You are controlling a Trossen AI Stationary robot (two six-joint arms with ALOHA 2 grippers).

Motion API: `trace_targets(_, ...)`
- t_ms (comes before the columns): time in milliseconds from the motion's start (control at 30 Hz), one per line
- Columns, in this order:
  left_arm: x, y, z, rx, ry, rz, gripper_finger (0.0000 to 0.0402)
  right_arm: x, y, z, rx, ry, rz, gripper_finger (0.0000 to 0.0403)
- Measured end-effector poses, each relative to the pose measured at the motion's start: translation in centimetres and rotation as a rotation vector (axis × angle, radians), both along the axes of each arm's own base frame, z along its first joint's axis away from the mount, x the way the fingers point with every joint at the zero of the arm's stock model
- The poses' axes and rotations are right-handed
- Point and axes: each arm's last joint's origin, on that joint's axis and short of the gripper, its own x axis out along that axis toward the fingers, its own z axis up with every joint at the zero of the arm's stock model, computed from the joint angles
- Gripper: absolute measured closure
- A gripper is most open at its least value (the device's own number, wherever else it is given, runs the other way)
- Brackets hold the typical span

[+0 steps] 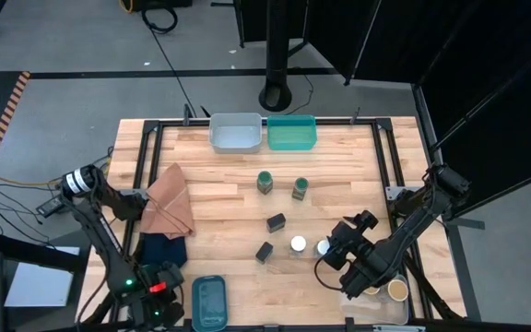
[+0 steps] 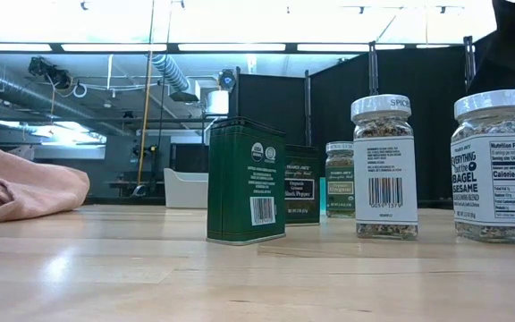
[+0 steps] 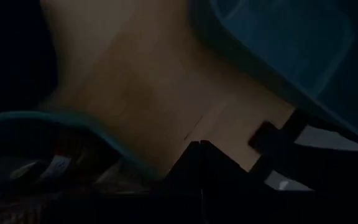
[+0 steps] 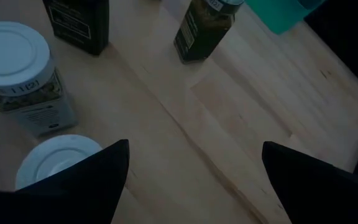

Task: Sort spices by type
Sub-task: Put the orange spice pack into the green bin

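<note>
The right gripper (image 1: 336,247) hovers spread wide and holding nothing, just beside two white-lidded jars (image 1: 299,244) near the table's middle. One reads "EVERYTHING but the BAGEL SESAME" (image 2: 504,170). Two dark green tins lie a little farther off, one labelled "Black Pepper"; two green-lidded jars (image 1: 265,182) stand beyond. The left gripper (image 3: 201,144) moves clenched at the table's (image 1: 219,184) near left edge.

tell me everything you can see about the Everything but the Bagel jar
The bagel seasoning jar is a clear, square-sided jar with a white screw lid, full of speckled seasoning. Its white label shows the product name and a nutrition panel. It stands upright on the wooden table, lid on, beside a second white-lidded jar; they do not touch. The open right gripper hovers right next to it, nothing held.
</note>
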Motion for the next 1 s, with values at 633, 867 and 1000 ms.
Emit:
trace_targets(633, -0.1, -0.7, 2.0, -0.119, 0.066, -0.047, 0.0402, 0.4, -0.5, 0.0, -0.005, 0.011, -0.007, 0.0029)
trace_targets(867, 0.6, 0.4, 2.6, -0.021, -0.055, 0.030, 0.0402, 0.4, -0.4, 0.0, -0.004, 0.011, -0.007, 0.0029)
trace_targets(1000, 0.9, 1.1, 1.8, 0.008, -0.040, 0.038, 0.0402, 0.4, -0.4, 0.0, -0.004, 0.011, -0.007, 0.0029)
